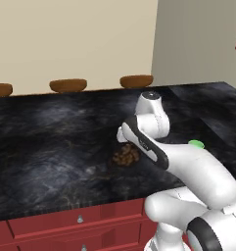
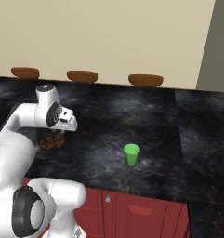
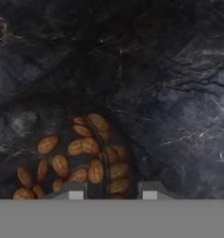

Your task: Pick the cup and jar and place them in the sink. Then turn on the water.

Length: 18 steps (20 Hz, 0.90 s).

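We have the gripper (image 3: 112, 194) down on the jar (image 3: 83, 155) on the dark counter (image 1: 51, 142), fingers (image 3: 75, 191) straddling its rim; can't tell if it's clamped. Cup (image 2: 131, 154) stands well apart, upright on the counter.

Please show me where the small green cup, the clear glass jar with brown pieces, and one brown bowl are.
Small green tapered cup (image 2: 131, 155): right base view, its side.
Clear glass jar (image 1: 126, 156): left base view, brown contents.
Brown bowl (image 2: 145, 80): right base view, its outer wall.
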### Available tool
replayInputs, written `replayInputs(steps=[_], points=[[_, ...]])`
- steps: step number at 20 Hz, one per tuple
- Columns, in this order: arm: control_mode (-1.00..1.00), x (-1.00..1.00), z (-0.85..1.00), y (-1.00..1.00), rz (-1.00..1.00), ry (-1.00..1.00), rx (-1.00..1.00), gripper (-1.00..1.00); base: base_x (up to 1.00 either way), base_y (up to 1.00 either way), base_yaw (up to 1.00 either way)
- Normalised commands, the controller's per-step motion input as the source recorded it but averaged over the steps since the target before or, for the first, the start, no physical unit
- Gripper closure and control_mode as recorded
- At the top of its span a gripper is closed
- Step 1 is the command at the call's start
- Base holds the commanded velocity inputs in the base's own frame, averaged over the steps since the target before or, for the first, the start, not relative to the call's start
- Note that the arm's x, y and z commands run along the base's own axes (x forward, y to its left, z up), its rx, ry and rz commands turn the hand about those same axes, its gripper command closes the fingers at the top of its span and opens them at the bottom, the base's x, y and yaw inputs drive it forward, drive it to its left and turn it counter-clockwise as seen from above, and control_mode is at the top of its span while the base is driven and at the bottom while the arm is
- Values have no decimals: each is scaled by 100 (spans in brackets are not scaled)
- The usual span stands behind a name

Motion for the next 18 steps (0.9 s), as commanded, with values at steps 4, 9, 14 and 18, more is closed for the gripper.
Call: replayInputs(steps=[4, 9, 14, 18], points=[[-100, -69, 86, -56, -2, -2, 1, 100, 0, 0, 0], [-100, -65, 72, -42, -4, -4, 0, 100, 0, 0, 0], [-100, -63, 46, -35, -15, -9, 0, 100, 0, 0, 0], [-100, -74, 19, -34, -18, -16, 0, 100, 0, 0, 0]])
